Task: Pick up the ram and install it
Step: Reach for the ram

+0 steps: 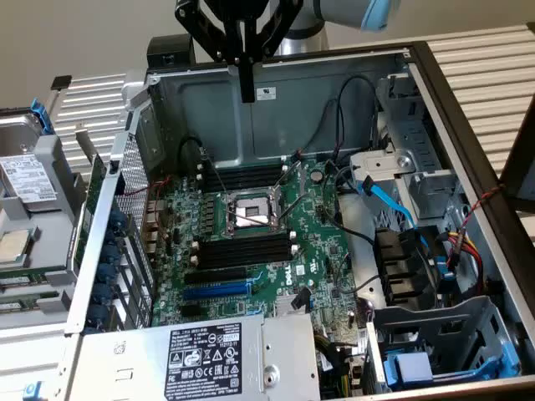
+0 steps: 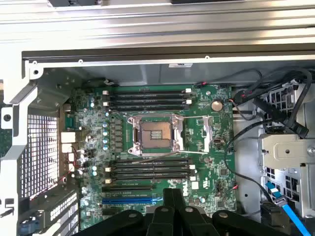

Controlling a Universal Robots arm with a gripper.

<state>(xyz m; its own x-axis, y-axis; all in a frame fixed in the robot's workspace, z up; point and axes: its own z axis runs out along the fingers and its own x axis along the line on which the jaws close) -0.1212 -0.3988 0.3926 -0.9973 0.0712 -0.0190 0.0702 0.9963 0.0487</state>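
Black gripper point(image 1: 247, 93), clamped closed, hangs above the green motherboard point(image 1: 318, 251).

Ram: long thin dark-green circuit-board stick point(image 1: 90, 209), on edge, long axis running left-to-right. It sits outside the open computer case point(image 1: 276, 125), just beside the case's wall at the exterior view's left. Chips and label too small to tell. Not seated in any slot.
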